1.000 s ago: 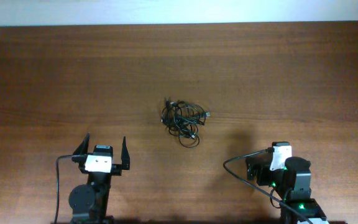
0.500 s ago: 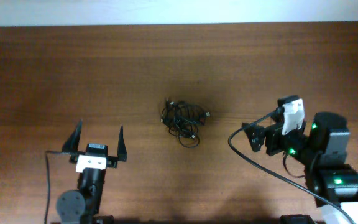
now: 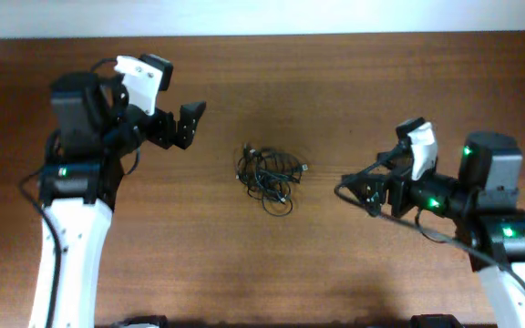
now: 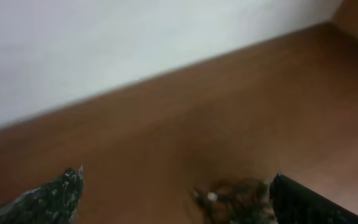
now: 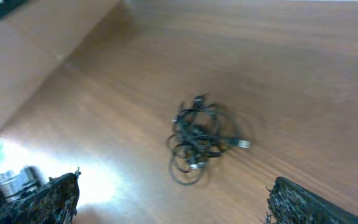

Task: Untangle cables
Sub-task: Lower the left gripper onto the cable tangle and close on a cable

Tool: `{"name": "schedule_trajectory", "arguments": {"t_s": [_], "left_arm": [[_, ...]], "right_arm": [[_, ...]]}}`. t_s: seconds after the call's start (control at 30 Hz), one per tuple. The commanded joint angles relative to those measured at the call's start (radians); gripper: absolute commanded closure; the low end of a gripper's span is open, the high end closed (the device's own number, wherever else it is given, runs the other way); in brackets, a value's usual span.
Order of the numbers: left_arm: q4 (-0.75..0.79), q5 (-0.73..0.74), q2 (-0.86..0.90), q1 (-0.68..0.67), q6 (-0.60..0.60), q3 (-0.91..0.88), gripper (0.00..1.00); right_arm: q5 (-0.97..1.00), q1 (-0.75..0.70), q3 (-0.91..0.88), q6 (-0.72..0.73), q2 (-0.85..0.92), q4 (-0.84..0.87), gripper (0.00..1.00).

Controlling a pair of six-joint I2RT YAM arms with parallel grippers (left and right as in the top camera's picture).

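Note:
The cables (image 3: 269, 176) lie as one knotted black clump with small silvery plug ends in the middle of the wooden table. The clump also shows in the right wrist view (image 5: 201, 138) and, blurred, at the bottom of the left wrist view (image 4: 235, 196). My left gripper (image 3: 188, 124) is open and empty, raised to the upper left of the clump. My right gripper (image 3: 361, 189) is open and empty, to the right of the clump. Neither touches the cables.
The brown wooden table (image 3: 335, 82) runs to a white wall at the back. Thick black robot cables hang along my right arm (image 3: 399, 214) and left arm (image 3: 53, 182).
Both arms have risen from the front edge and swung toward the clump: the left arm up to its upper left, the right arm in from the right. The clump has not moved.

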Motion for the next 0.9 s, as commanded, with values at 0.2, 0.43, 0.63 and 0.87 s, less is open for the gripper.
{"name": "schedule_trajectory", "arguments": {"t_s": [0.2, 0.43, 0.63, 0.87], "left_arm": [[-0.091, 0.122, 0.229, -0.039, -0.153, 0.014, 0.15], [-0.099, -0.205, 0.388, -0.197, -0.518, 0.013, 0.25], [-0.090, -0.238, 0.525, -0.267, -0.599, 0.013, 0.41], [-0.079, -0.200, 0.612, -0.268, -0.711, 0.013, 0.47]], "right_arm": [[-0.090, 0.006, 0.014, 0.163, 0.251, 0.087, 0.14], [0.175, 0.006, 0.014, 0.398, 0.291, 0.107, 0.19], [0.176, 0.006, 0.014, 0.416, 0.291, 0.098, 0.21], [0.185, 0.006, 0.014, 0.417, 0.291, 0.098, 0.21]]}}
